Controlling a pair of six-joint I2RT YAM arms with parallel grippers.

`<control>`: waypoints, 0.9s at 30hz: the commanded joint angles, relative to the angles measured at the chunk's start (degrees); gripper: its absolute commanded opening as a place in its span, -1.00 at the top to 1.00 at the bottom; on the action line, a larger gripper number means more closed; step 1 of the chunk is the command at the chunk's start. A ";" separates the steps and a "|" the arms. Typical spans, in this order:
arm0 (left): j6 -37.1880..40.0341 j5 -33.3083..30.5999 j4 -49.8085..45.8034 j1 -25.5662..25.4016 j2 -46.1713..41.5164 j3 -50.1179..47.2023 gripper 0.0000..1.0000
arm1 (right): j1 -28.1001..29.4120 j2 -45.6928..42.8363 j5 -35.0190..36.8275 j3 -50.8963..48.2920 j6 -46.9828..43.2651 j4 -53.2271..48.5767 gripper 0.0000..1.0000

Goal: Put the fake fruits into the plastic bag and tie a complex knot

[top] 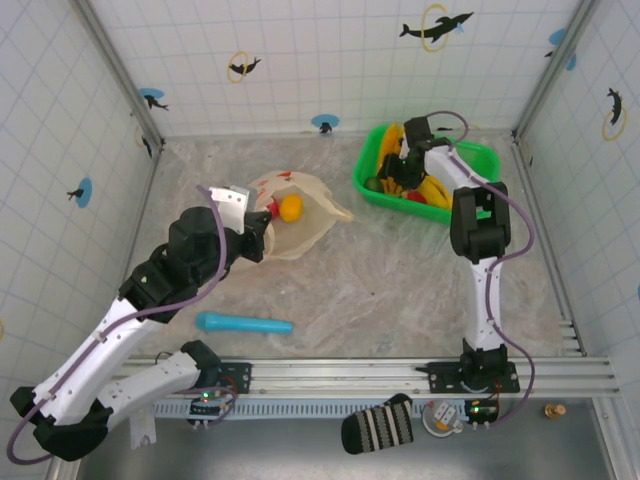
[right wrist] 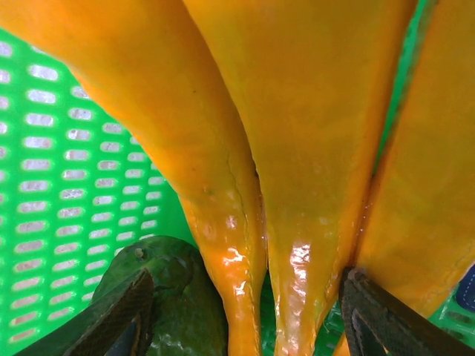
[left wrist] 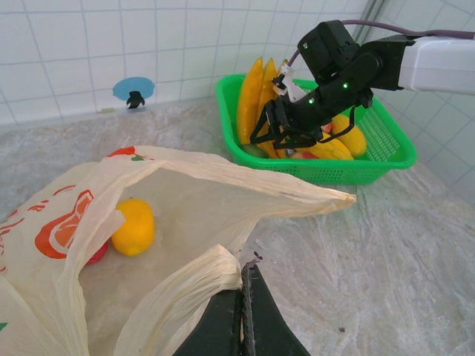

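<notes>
The cream plastic bag [top: 295,228] lies open at centre left, with a yellow-orange round fruit [top: 291,207] and a red piece [top: 272,208] inside. My left gripper [top: 262,240] is shut on the bag's bunched rim [left wrist: 200,274], its jaws pressed together [left wrist: 245,304] and holding the mouth open. In the left wrist view the round fruit [left wrist: 133,226] rests deep inside the bag [left wrist: 223,185]. My right gripper [top: 398,178] is down in the green basket [top: 480,155], open, its fingers [right wrist: 119,319] straddling the stem ends of two yellow bananas [right wrist: 297,148]. A dark green fruit [right wrist: 174,289] lies under the left finger.
A blue tube [top: 243,323] lies on the table near the front. The basket [left wrist: 371,167] stands at the back right with more bananas [left wrist: 252,104] and other fruits. Tiled walls close in the back and sides.
</notes>
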 commanded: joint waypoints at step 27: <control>0.47 -0.70 -0.48 0.36 -1.30 0.42 1.00 | 6.87 2.56 42.81 4.27 -16.12 -7.46 -0.32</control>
